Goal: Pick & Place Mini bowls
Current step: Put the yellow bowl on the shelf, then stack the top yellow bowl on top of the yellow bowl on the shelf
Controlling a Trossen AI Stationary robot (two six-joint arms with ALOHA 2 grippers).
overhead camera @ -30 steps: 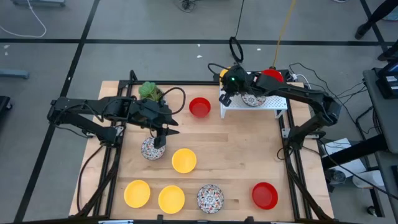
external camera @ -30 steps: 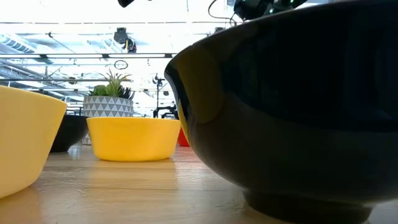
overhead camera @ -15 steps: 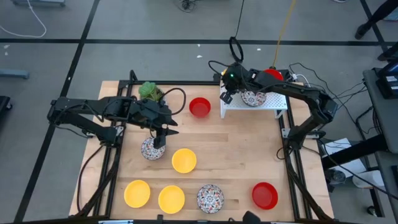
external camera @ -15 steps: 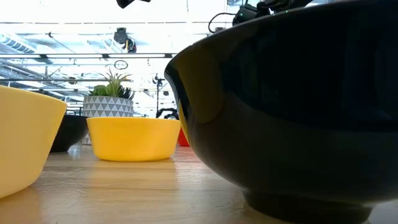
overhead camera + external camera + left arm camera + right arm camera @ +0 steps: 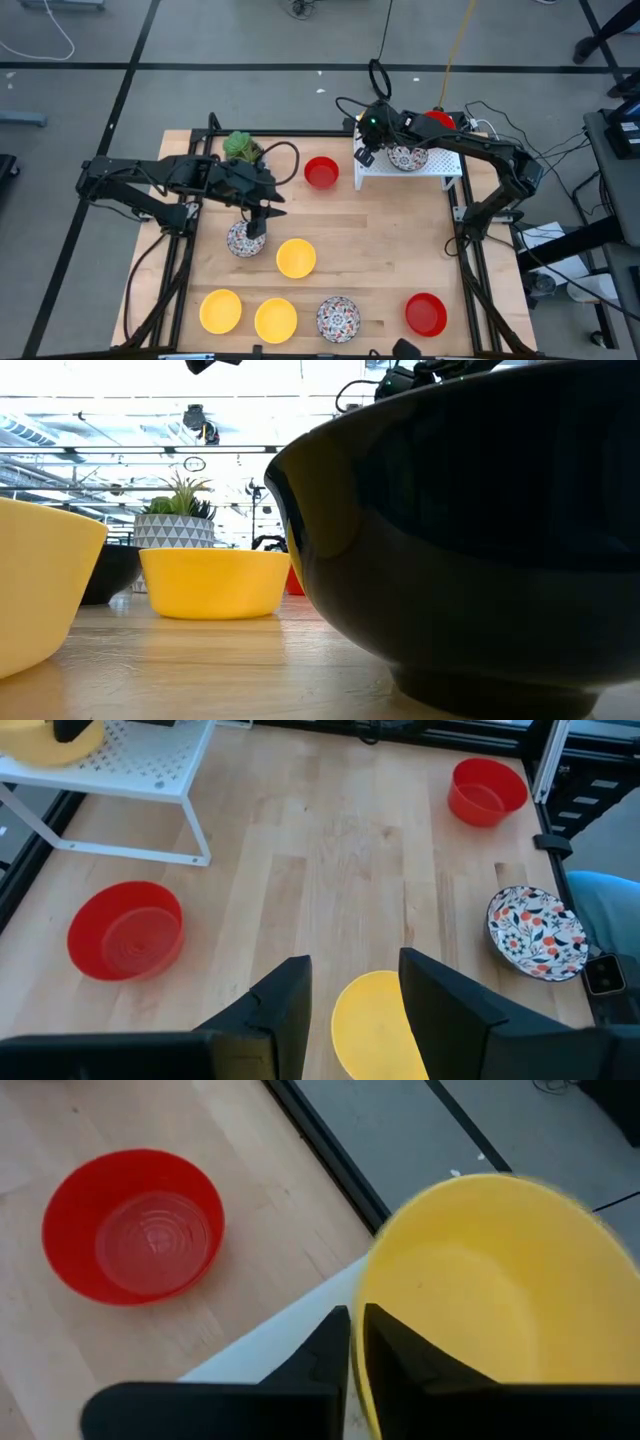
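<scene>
Right claw (image 5: 355, 1342) slightly loosened, yellow bowl (image 5: 480, 1295) mostly wrist-visible

Glossy yellow bowl (image 5: 480, 1290), red bowl (image 5: 133, 1225), floral-patterned white bowl (image 5: 536, 932).

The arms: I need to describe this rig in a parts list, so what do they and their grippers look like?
Both are black, jointed arms with black cables. The left gripper has two flat, matte black fingers; the right gripper has the same dark fingers, and a green light glows at its wrist.
</scene>
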